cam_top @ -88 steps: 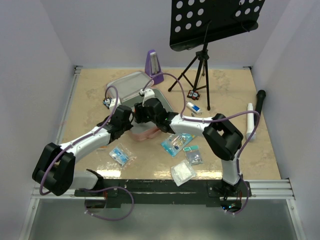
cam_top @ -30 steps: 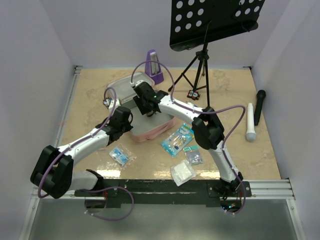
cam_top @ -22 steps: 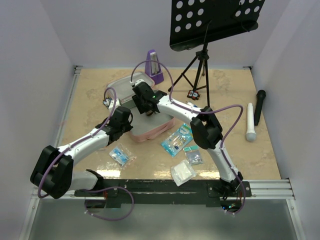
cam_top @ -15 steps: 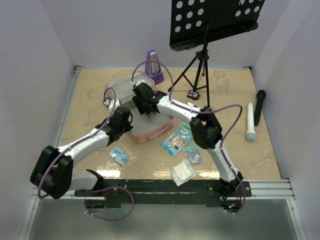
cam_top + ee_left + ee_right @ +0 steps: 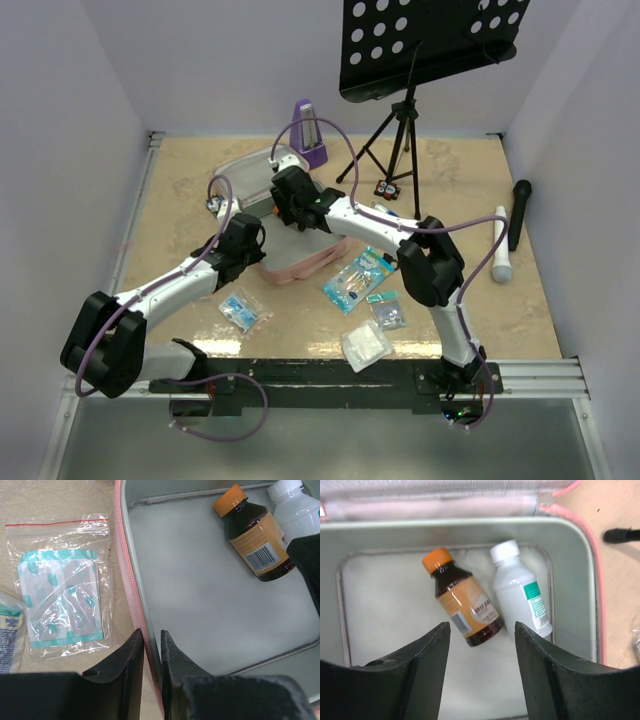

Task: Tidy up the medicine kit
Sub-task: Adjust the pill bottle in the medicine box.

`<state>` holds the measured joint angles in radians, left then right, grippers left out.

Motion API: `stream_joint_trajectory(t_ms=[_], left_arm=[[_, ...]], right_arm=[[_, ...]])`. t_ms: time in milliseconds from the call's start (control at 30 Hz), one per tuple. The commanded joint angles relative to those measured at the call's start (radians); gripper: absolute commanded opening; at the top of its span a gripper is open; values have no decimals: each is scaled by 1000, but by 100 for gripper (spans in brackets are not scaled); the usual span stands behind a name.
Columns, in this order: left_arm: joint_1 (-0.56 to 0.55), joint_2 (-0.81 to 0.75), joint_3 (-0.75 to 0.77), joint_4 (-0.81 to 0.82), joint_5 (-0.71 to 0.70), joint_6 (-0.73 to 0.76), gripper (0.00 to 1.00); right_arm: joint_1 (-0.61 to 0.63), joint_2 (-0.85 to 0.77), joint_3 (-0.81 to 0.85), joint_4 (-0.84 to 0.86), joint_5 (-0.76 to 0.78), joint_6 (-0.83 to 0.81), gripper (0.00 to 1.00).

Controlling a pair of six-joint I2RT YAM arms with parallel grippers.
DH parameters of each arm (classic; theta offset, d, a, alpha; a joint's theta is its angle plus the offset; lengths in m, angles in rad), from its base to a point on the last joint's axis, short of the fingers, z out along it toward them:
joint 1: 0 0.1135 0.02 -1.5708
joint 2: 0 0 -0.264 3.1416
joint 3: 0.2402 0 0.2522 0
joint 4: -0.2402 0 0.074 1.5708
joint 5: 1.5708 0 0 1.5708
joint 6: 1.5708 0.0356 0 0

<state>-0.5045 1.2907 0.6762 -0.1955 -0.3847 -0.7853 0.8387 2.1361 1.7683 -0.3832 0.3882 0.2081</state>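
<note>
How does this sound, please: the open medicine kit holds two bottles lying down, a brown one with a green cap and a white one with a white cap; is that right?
Not quite. The cap of the brown bottle is orange, not green, as the right wrist view shows. The rest stands: the open medicine kit holds two bottles lying down, and the white bottle has a white cap.

Metronome: purple pyramid, upright near the table's far edge.
Music stand: black perforated desk on tripod, right of metronome.
Microphone: black, lying beside a white cylinder.
</note>
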Motion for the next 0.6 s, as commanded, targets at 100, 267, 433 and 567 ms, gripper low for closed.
stream_joint_trajectory(t_ms=[100,267,433,567], left_arm=[[-16,2,-20,11,116,-15,0],[-16,-19,-33,7,102,-25,0],[-16,-18,-26,18,109,-20,0],[-16,-22,-32,31,122,-32,0]], right_arm=[[14,-59,-1,112,-30,13,51],[43,-42,-21,135,-93,43,31],[45,-5,-23,150,-118,82,23],[43,31,-1,136,-103,103,18]])
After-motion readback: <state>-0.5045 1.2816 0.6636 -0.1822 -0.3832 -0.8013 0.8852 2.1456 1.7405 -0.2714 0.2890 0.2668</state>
